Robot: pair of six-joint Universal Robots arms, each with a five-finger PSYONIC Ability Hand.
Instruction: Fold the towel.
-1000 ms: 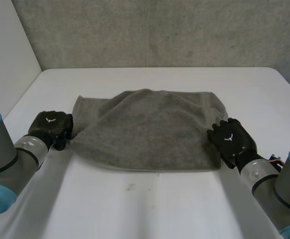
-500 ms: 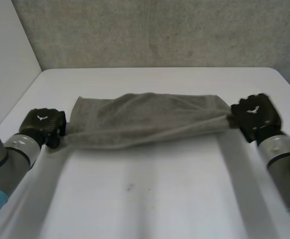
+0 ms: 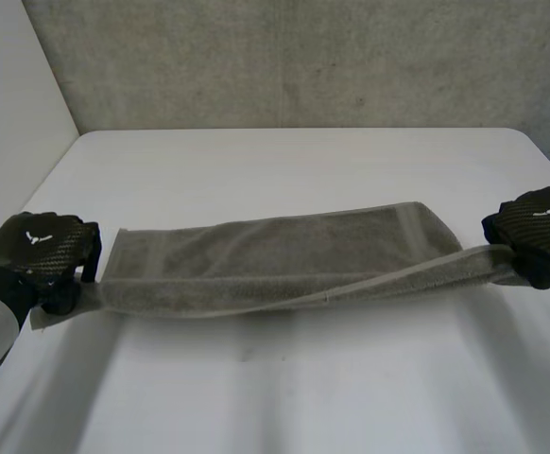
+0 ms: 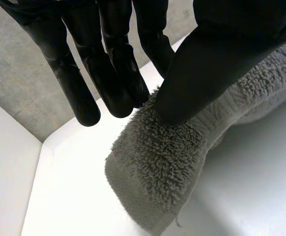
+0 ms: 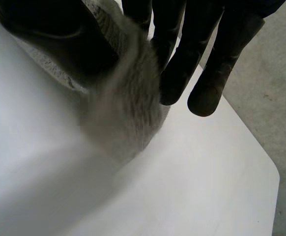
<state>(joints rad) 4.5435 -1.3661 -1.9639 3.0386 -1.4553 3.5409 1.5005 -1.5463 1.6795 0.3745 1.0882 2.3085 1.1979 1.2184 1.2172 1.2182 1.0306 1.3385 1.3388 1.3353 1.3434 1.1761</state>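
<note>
One towel (image 3: 284, 260) lies stretched across the white bench (image 3: 284, 397), its long axis running side to side, and its near edge is lifted by both hands. The left hand (image 3: 43, 248) pinches the left end between thumb and fingers. The right hand (image 3: 540, 227) pinches the right end the same way, and that end seems raised a little. With two hands, one at each end, neither is nearer. I'd guess the next fold carries one end across to the other.

Over the table (image 3: 284, 378) the towel (image 3: 284, 257) stretches left to right between both hands: left hand (image 3: 41, 248) at its left end, right hand (image 3: 540, 227) at its right end.
</note>
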